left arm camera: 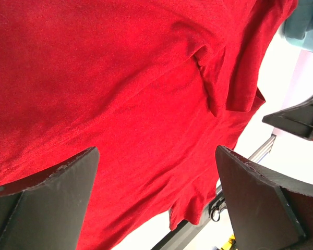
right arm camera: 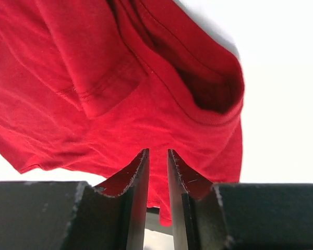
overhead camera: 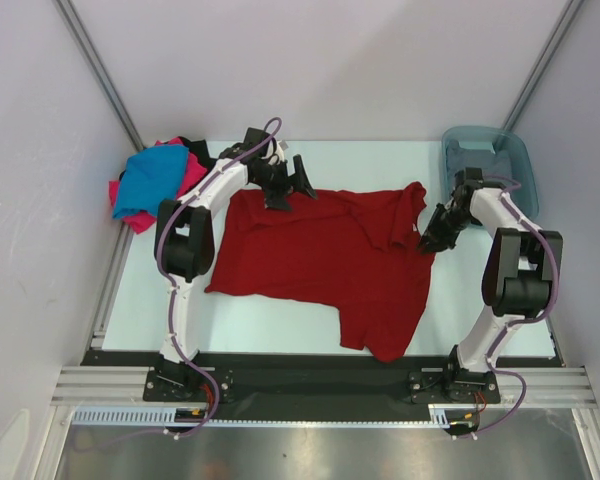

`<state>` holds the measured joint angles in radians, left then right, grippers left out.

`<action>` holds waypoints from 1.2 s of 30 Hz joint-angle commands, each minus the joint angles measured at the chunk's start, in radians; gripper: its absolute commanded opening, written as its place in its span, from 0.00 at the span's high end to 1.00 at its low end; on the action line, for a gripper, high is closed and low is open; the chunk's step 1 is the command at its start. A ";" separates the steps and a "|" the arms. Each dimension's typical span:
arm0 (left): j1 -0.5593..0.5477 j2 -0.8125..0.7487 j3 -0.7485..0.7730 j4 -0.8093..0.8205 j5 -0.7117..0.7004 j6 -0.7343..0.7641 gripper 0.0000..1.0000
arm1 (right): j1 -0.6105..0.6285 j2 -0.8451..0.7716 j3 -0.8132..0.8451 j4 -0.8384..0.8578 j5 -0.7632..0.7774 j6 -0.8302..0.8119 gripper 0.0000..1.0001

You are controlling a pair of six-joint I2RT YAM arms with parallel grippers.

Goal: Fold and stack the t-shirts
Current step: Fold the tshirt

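The dark red t-shirt (overhead camera: pixel 330 255) lies spread on the white table, its right sleeve bunched up. My left gripper (overhead camera: pixel 291 192) hovers open and empty over the shirt's far left shoulder; in the left wrist view (left arm camera: pixel 156 151) red cloth (left arm camera: pixel 120 78) fills the space below its wide-apart fingers. My right gripper (overhead camera: pixel 430 238) is at the shirt's right edge, its jaws nearly closed (right arm camera: pixel 157 152) but empty above the red cloth (right arm camera: pixel 120 78). The bright blue t-shirt (overhead camera: pixel 150 180), the hot pink one (overhead camera: pixel 192 172) and the black one (overhead camera: pixel 195 150) lie piled at the back left.
A teal plastic tub (overhead camera: pixel 520 160) stands at the back right with grey cloth (overhead camera: pixel 477 155) inside, just behind my right arm. White walls close in the table on three sides. A black rail (overhead camera: pixel 320 375) runs along the near edge.
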<state>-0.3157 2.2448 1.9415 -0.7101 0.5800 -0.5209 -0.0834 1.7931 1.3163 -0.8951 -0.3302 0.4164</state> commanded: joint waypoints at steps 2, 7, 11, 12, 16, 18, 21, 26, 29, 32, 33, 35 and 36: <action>0.001 -0.059 0.004 0.000 0.017 0.025 0.00 | 0.007 0.037 -0.019 0.128 -0.073 0.018 0.74; 0.001 -0.074 -0.015 -0.003 0.012 0.035 0.00 | 0.014 0.094 -0.002 0.176 -0.084 0.016 0.72; 0.001 -0.080 -0.019 -0.008 0.006 0.038 0.00 | 0.005 0.138 0.012 0.220 -0.086 0.016 0.72; 0.001 -0.083 -0.021 -0.011 0.003 0.038 0.00 | 0.007 0.143 0.014 0.229 -0.087 0.019 0.72; 0.003 -0.088 -0.026 -0.017 -0.009 0.051 0.00 | 0.010 0.169 0.029 0.262 -0.096 0.033 0.71; 0.003 -0.093 -0.029 -0.017 -0.012 0.050 0.00 | 0.013 0.176 0.035 0.278 -0.096 0.039 0.69; 0.006 -0.093 -0.029 -0.017 -0.012 0.050 0.00 | 0.017 0.190 0.046 0.291 -0.095 0.045 0.66; 0.006 -0.094 -0.029 -0.017 -0.012 0.050 0.00 | 0.027 0.203 0.054 0.295 -0.086 0.042 0.67; 0.006 -0.093 -0.029 -0.019 -0.012 0.050 0.00 | 0.028 0.204 0.047 0.300 -0.086 0.041 0.72; 0.006 -0.091 -0.029 -0.015 -0.008 0.048 0.00 | 0.030 0.207 0.043 0.301 -0.086 0.035 0.84; 0.006 -0.090 -0.029 -0.015 -0.008 0.048 0.00 | 0.030 0.206 0.043 0.300 -0.084 0.035 0.87; 0.006 -0.090 -0.029 -0.014 -0.006 0.045 0.00 | 0.030 0.204 0.041 0.300 -0.079 0.033 0.92; 0.006 -0.087 -0.027 -0.014 -0.005 0.045 0.00 | 0.030 0.206 0.041 0.298 -0.079 0.033 0.93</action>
<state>-0.3153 2.2158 1.9125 -0.7231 0.5747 -0.4889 -0.0601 1.9881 1.3350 -0.6113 -0.4194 0.4519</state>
